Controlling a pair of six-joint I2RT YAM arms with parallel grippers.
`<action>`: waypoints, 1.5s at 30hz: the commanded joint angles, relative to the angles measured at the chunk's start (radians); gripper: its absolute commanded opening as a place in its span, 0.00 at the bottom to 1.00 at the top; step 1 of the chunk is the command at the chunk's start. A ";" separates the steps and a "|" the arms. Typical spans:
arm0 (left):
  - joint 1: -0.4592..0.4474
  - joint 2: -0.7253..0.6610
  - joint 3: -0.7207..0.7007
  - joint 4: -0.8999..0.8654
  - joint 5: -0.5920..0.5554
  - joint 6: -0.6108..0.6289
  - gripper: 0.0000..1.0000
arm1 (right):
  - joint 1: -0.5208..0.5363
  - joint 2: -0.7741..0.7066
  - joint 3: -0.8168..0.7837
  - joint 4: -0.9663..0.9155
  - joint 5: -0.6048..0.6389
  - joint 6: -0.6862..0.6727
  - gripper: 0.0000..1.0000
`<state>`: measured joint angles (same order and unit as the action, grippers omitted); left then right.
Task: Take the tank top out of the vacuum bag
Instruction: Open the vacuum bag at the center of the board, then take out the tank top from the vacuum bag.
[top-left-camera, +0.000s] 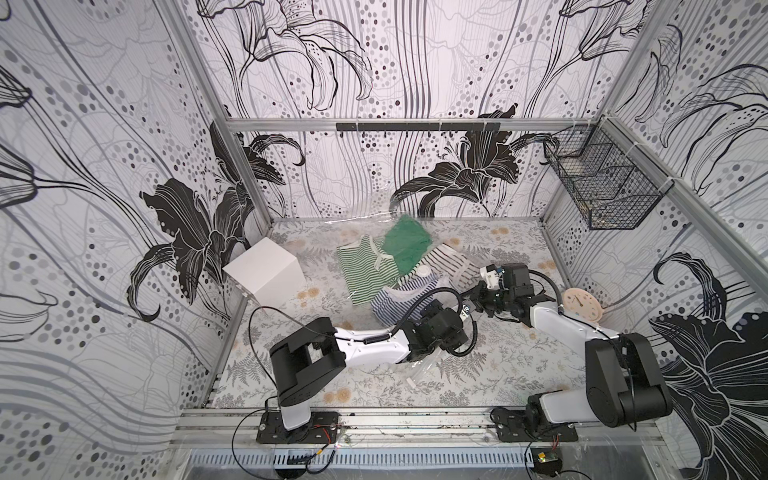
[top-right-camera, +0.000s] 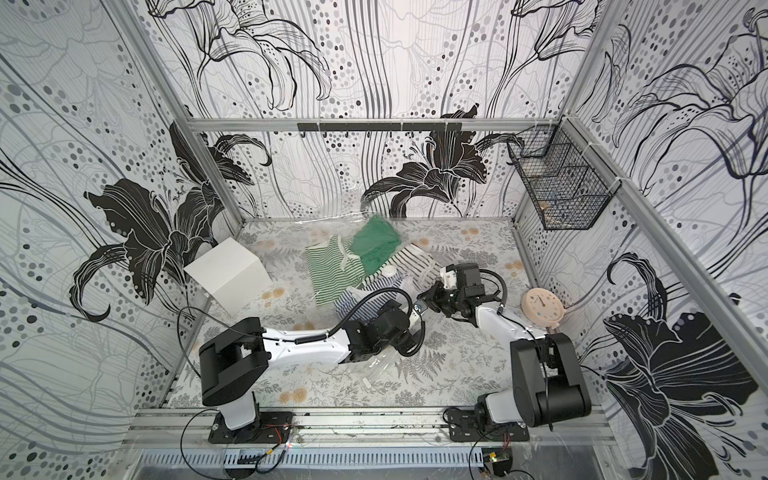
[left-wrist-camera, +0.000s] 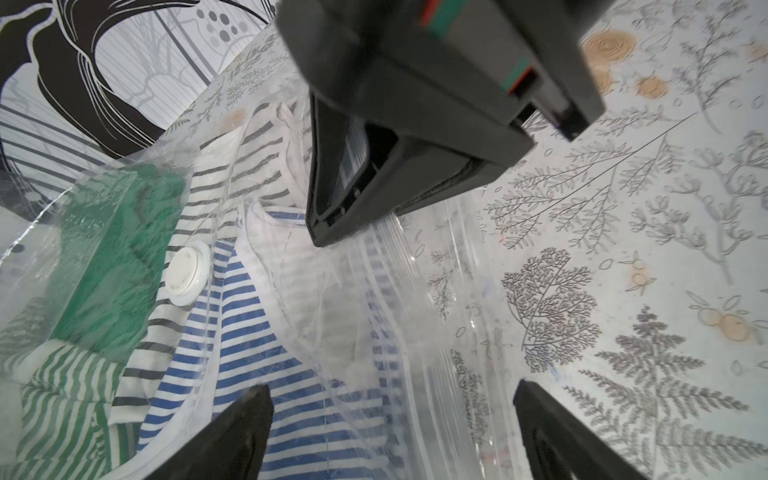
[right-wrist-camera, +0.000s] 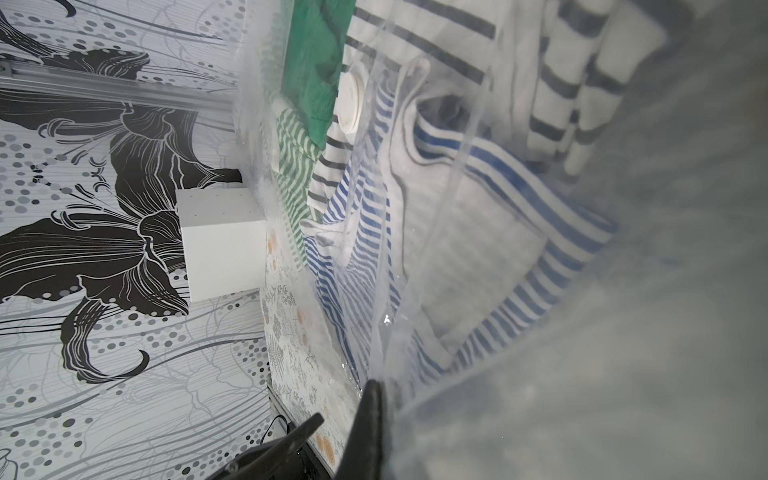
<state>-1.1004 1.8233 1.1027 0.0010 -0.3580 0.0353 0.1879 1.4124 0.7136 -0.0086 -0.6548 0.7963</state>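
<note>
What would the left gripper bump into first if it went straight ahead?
Probably the vacuum bag: its clear plastic lies right ahead of the open left gripper, with the blue-striped top just behind it. Depth is hard to judge.

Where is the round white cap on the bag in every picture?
Top view: cap near the picture's middle.
Top view: cap near the middle again.
Left wrist: cap on the bag, beside the blue-striped shirt.
Right wrist: cap beside the blue-striped shirt.
Shared landmark: the green cloth right next to it in all views.
</note>
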 joint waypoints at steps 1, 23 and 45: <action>0.003 0.040 0.053 -0.029 -0.079 0.026 0.86 | 0.012 -0.032 0.028 -0.043 -0.041 -0.014 0.00; 0.075 0.068 0.154 -0.091 -0.081 -0.071 0.00 | -0.049 -0.251 -0.088 -0.117 0.134 0.013 0.62; 0.097 0.031 0.143 -0.027 -0.043 -0.089 0.00 | 0.044 0.084 -0.067 0.082 0.115 -0.017 0.48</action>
<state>-1.0080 1.8874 1.2491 -0.0906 -0.4152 -0.0418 0.2253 1.4513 0.6186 -0.0036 -0.5205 0.7883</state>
